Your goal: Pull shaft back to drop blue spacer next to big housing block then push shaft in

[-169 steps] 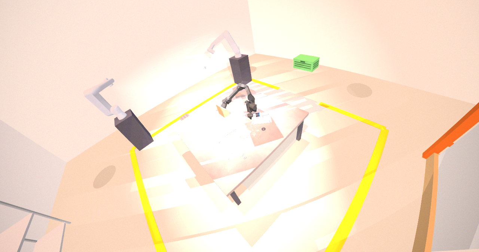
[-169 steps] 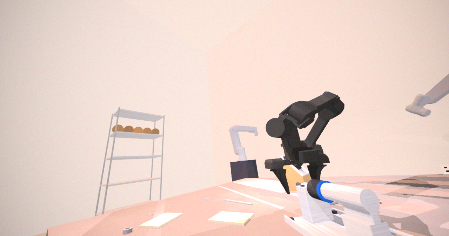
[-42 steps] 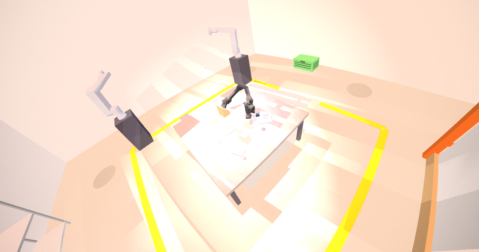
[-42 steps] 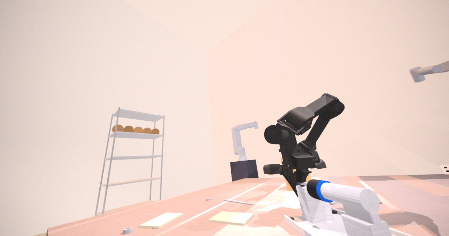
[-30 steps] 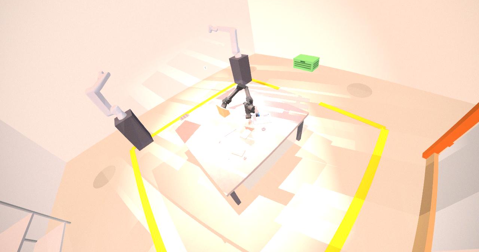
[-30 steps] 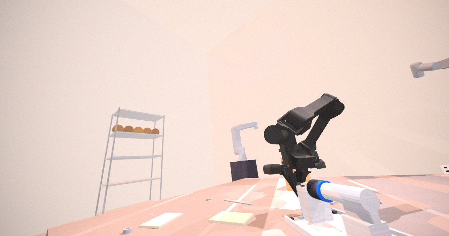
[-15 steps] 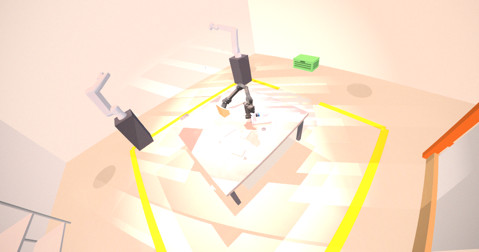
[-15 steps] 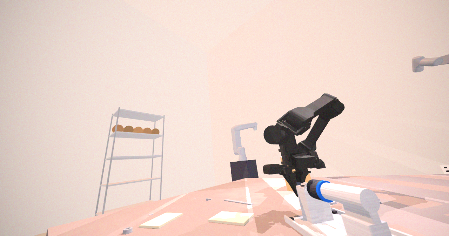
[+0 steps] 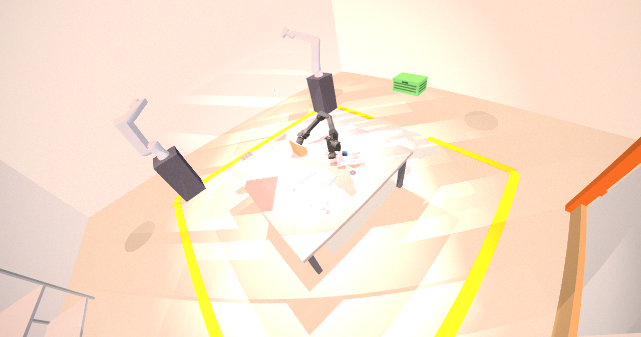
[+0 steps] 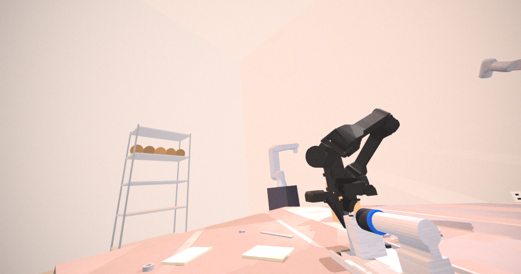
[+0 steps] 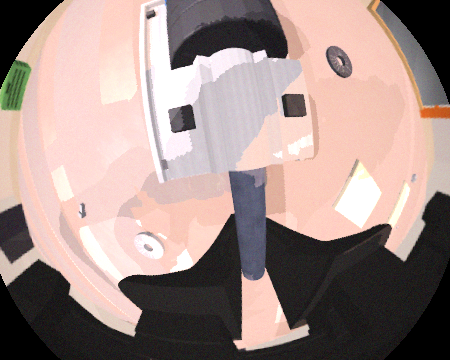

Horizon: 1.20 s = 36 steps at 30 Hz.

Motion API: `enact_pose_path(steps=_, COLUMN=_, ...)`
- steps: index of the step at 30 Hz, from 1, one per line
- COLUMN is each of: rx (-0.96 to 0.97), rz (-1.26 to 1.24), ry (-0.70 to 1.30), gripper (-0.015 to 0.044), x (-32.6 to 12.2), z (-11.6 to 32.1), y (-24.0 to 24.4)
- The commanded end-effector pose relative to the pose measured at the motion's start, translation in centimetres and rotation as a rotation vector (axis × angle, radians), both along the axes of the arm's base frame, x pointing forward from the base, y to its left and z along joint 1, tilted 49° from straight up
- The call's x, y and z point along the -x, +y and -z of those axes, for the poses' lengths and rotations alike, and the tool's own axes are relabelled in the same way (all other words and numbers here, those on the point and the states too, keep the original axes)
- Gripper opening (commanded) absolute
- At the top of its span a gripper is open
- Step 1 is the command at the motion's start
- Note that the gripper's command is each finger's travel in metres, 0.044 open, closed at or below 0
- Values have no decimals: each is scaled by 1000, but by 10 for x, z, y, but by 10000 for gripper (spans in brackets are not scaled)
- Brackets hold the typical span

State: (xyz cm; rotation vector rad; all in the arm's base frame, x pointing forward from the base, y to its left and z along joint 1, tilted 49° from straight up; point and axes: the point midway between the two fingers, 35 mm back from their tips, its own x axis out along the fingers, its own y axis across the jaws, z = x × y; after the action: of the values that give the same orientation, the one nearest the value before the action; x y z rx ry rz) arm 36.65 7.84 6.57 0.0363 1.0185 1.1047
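Note:
My gripper (image 9: pixel 331 156) (image 11: pixel 243 216) is shut on the slim blue-grey shaft (image 11: pixel 248 195), behind the small white support block (image 10: pixel 364 237) (image 11: pixel 230 110). The fingers reach down on both sides of the shaft. Black spacers (image 10: pixel 362 218) (image 11: pixel 225 25) sit in a row on the far side of that block. The blue spacer (image 10: pixel 370 221) (image 9: pixel 345 152) is between the black ones and the big white housing block (image 10: pixel 404 224). It looks upright and in line with them, close against the housing. The shaft inside the spacers and housing is hidden.
A dark washer (image 11: pixel 339 61) (image 9: pixel 352 172) and a pale washer (image 11: pixel 149 245) lie on the table beside the fixture. Two pale pads (image 10: pixel 268 253) (image 10: pixel 187 255), a thin rod (image 10: pixel 276 234) and a grey nut (image 10: pixel 147 267) lie farther off. An orange panel (image 9: pixel 298 148) stands near the arm's base.

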Motion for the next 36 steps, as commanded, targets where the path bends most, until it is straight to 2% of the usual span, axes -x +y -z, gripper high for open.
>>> enact_pose_path(steps=1, rx=1, rz=-3, ry=-3, gripper=0, x=1, z=0, y=-1)
enact_pose_path(steps=36, rx=2, rz=-3, ry=-3, gripper=0, x=4, z=3, y=-2)
